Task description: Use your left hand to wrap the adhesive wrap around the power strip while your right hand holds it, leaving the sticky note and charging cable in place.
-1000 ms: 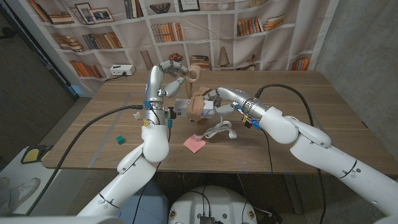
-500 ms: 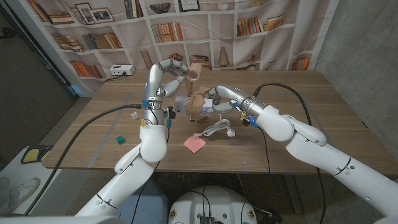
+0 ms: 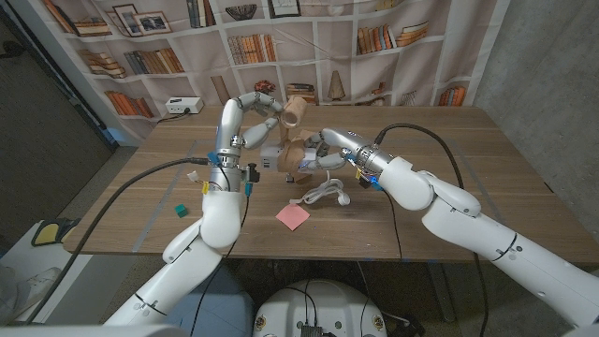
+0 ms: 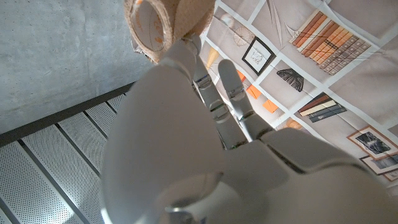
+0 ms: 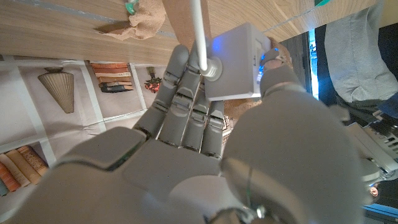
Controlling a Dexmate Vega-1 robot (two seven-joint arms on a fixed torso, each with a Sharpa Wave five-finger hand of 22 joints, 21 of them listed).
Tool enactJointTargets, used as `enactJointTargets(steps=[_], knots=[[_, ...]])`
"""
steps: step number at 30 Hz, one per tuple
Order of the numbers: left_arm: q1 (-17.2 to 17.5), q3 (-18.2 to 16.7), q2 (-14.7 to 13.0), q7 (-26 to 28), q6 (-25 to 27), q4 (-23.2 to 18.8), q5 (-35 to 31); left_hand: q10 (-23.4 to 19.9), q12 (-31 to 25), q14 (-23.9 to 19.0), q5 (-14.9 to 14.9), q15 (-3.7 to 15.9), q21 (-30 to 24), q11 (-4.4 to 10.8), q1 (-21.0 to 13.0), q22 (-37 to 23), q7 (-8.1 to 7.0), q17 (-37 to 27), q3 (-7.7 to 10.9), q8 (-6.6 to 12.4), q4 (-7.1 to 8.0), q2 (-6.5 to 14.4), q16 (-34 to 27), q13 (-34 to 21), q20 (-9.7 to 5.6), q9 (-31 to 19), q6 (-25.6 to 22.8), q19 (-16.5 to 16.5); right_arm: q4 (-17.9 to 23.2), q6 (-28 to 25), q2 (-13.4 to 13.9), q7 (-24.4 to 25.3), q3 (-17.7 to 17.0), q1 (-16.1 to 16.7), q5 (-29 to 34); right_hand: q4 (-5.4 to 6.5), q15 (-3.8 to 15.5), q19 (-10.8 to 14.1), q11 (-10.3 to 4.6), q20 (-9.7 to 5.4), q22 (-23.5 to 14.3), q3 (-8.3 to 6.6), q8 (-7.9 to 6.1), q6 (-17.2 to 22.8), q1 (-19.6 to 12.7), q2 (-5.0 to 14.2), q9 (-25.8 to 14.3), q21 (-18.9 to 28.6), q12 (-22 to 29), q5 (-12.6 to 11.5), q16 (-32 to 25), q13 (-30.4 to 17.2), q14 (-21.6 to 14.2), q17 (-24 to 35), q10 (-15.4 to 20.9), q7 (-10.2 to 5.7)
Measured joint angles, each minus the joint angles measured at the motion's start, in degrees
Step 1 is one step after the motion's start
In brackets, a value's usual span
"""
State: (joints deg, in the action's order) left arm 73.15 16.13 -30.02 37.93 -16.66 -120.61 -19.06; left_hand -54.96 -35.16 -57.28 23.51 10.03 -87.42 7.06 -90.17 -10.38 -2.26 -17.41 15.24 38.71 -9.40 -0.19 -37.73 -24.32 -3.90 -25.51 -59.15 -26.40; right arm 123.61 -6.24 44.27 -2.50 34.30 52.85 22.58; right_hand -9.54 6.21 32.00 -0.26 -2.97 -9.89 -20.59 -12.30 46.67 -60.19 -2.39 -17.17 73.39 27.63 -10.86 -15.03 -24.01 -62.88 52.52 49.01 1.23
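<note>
Both hands work above the table's [image 3: 487,159] middle: the right hand [image 3: 323,150] clamps the power strip [image 3: 290,161] (partly wrapped), the left hand [image 3: 265,106] grips the adhesive wrap [image 3: 294,110] raised toward the far edge.

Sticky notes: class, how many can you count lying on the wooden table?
1. A single pink sticky note lies near the table's front edge, beside the white charging cable. Others could be hidden under the arms.

Bookshelf-print backdrop [image 3: 187,47] behind wooden table [image 3: 468,178]
</note>
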Motion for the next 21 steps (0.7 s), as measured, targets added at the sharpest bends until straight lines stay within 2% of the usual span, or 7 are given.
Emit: enactJointTargets(steps=[6, 8, 15, 16, 21], knots=[[0.0, 0.0, 0.0, -1.29, -2.27, 0.0, 0.46, 0.0, 0.0, 0.2, 0.0, 0.2, 0.0, 0.0, 0.0, 0.0, 0.0, -0.12, 0.0, 0.0, 0.0, 0.0, 0.0, 0.0, 0.0, -0.15, 0.0, 0.0, 0.59, 0.0, -0.16, 0.0, 0.52, 0.0, 0.0, 0.0, 0.0, 0.0, -0.01, 0.0, 0.0, 0.0, 0.01, 0.0, -0.07, -0.07, 0.0, 0.0, 0.0, 0.01, 0.0, 0.0, 0.0, 0.0, 0.0, 0.0], [0.95, -1.46, -0.15, -1.62, -2.87, 0.37, 0.52, 0.0, 0.0, 0.2, 0.0, 0.2, 0.0, 0.0, 0.0, 0.0, 0.0, -0.12, 0.0, 0.0, 0.0, 0.0, 0.0, 0.0, 0.0, -0.15, 0.0, 0.0, 0.71, -1.64, -0.23, 0.04, 0.69, 0.03, 0.64, 0.0, 0.0, 0.0, -0.01, 0.0, 0.0, 0.0, 0.02, 0.0, -0.07, -0.07, 0.0, 0.0, 0.0, 0.02, 0.0, 0.0, -0.01, 0.0, -0.01, 0.0], [0.95, -1.46, -0.15, -2.48, -5.76, 0.37, -0.1, 0.0, 0.0, 0.2, 0.0, 0.2, 0.35, 0.0, 0.0, 0.0, 0.0, -0.12, 0.0, 0.0, 0.0, 0.0, -0.21, 0.01, 0.0, -0.15, 0.0, 0.0, 0.81, -1.64, -0.72, 0.16, 1.29, 0.02, 0.64, 0.0, -0.09, 0.0, -0.01, 0.0, 0.0, 0.0, 0.05, 0.0, -0.15, -0.15, 0.02, 0.0, -0.01, 0.07, 0.05, 0.0, -0.1, 0.0, -0.01, 0.0], [1.6, -2.53, -0.23, -2.65, -6.28, 0.66, -0.24, 0.0, 0.0, 0.2, 0.0, 0.2, 0.35, 0.0, 0.0, 0.0, 0.0, -0.12, 0.0, 0.0, 0.0, 0.0, -0.21, 0.01, 0.0, -0.15, 0.0, 0.0, 0.81, -2.54, -0.79, 0.61, 1.34, -0.02, 0.98, 0.0, -0.09, 0.0, -0.02, 0.0, 0.0, 0.0, 0.06, 0.0, -0.17, -0.17, 0.02, 0.0, -0.02, 0.07, 0.05, 0.0, -0.1, 0.0, -0.01, 0.0], [1.85, -2.89, -0.23, -3.43, -8.2, 0.77, -0.83, 0.0, 0.0, 0.2, 0.0, 0.2, 0.34, 0.0, 0.0, -0.01, 0.0, -0.11, 0.0, 0.0, 0.0, 0.0, -0.21, 0.01, 0.0, -0.15, 0.0, -0.01, 0.43, -2.91, -1.08, 0.64, 1.5, -0.41, 0.85, 0.0, -0.1, 0.0, -0.02, 0.0, 0.0, 0.0, 0.16, 0.0, -0.2, -0.2, 0.17, 0.0, -0.03, 0.07, 0.05, 0.0, -0.1, 0.0, -0.02, -0.01]])
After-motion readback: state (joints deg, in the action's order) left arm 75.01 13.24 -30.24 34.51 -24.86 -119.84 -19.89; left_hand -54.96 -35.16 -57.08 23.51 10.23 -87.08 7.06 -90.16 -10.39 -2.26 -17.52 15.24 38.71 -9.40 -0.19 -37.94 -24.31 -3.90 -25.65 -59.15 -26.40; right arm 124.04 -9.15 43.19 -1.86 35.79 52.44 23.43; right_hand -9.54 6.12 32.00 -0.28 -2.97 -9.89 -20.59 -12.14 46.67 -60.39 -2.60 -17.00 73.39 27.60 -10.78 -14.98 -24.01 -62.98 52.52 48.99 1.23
